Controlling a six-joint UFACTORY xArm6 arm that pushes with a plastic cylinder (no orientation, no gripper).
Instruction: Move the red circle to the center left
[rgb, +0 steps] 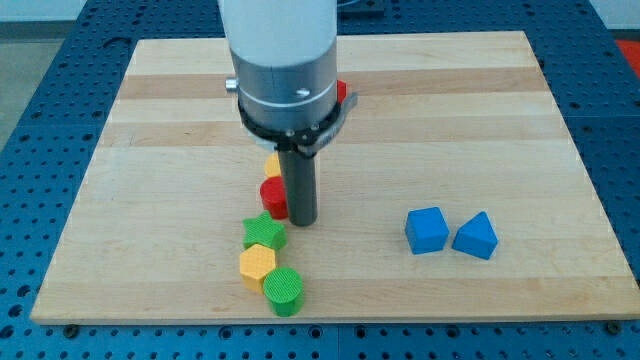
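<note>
Half the red circle (272, 197) hides behind my tip (302, 221).

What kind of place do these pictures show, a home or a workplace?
Probably a robotics lab bench, not a home: a wooden board lies on a blue perforated table, and my tip stands right of the red circle among small coloured blocks.

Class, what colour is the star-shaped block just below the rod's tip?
Green: the star block sits below my tip, seen in the camera view.
</note>
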